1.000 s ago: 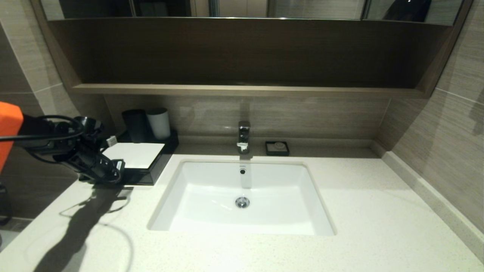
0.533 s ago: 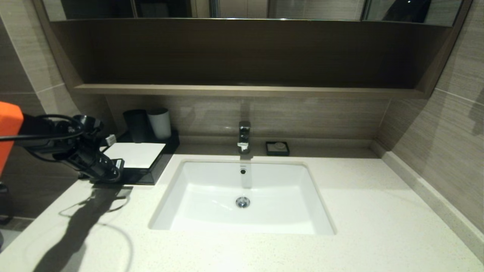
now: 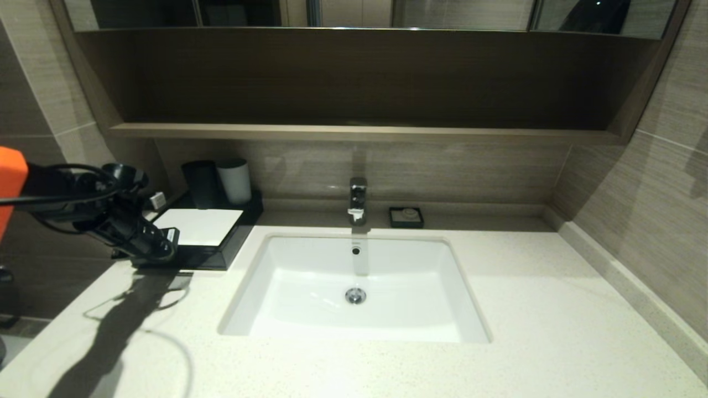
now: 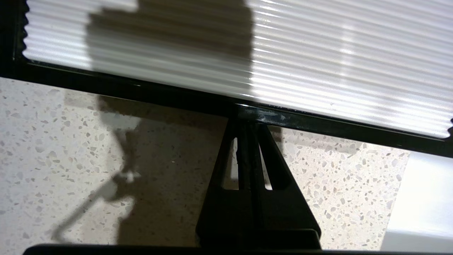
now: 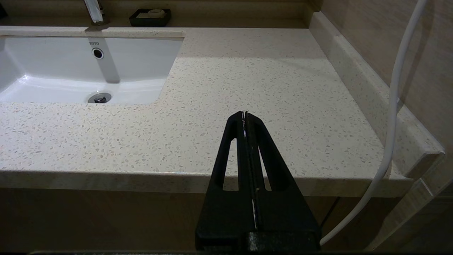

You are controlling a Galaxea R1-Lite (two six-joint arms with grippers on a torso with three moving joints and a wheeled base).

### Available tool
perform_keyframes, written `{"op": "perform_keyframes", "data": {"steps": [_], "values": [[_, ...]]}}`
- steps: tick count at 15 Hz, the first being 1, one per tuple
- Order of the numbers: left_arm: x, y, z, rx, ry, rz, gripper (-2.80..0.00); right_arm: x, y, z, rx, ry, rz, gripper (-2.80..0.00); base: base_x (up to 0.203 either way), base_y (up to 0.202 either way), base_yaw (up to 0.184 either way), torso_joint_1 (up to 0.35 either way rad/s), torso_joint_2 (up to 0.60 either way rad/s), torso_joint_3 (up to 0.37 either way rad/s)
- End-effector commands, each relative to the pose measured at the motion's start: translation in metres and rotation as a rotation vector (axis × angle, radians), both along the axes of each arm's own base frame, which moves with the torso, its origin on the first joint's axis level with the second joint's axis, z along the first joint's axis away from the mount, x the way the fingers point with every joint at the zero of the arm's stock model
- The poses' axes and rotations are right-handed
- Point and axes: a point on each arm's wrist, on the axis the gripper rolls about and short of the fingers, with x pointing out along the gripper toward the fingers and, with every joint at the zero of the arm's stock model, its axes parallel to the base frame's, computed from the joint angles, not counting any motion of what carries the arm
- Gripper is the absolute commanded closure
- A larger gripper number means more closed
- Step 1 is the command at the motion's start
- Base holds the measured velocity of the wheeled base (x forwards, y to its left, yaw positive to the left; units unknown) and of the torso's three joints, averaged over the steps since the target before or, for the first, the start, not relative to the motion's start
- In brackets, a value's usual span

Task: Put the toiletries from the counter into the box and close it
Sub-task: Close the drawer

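The box (image 3: pixel 213 255) is low and black with a white top panel, at the back left of the counter (image 3: pixel 553 309). Its drawer looks pushed in. My left gripper (image 3: pixel 164 255) is shut and empty, with its tips against the box's front left edge. In the left wrist view the shut gripper (image 4: pixel 247 122) touches the black rim (image 4: pixel 318 124) under the ribbed white panel (image 4: pixel 318 60). My right gripper (image 5: pixel 245 115) is shut and empty over the counter's front edge (image 5: pixel 106 177), right of the sink. No wrapped toiletries show in any view.
The white sink (image 3: pixel 310 309) is set in the middle of the counter, with a faucet (image 3: pixel 357 199) behind it. A black cup (image 3: pixel 202 182) and a white cup (image 3: pixel 235 179) stand behind the box. A small black soap dish (image 3: pixel 406 216) sits by the back wall.
My left arm has shifted slightly up and left at the box's front. The box and the right arm look unchanged.
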Motion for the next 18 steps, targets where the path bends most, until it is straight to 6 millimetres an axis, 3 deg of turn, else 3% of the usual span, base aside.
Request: {"op": "perform_keyframes", "data": {"steps": [1,6,13,18], "values": [[-0.013,-0.002,0.013,0.001,-0.004,0.0,0.0,0.0,0.0,0.0,0.0,0.0,0.0,0.0,0.0,0.0,0.0,0.0,0.0,0.0],[-0.047,-0.011,0.039,0.013,-0.021,-0.014,0.0,0.0,0.0,0.0,0.0,0.001,0.0,0.0,0.0,0.0,0.0,0.0,0.0,0.0],[-0.084,-0.023,0.048,0.012,-0.009,-0.03,0.0,0.0,0.0,0.0,0.0,0.001,0.0,0.0,0.0,0.0,0.0,0.0,0.0,0.0],[-0.117,-0.029,0.08,0.021,-0.101,-0.031,0.0,0.0,0.0,0.0,0.0,0.001,0.0,0.0,0.0,0.0,0.0,0.0,0.0,0.0]]}}
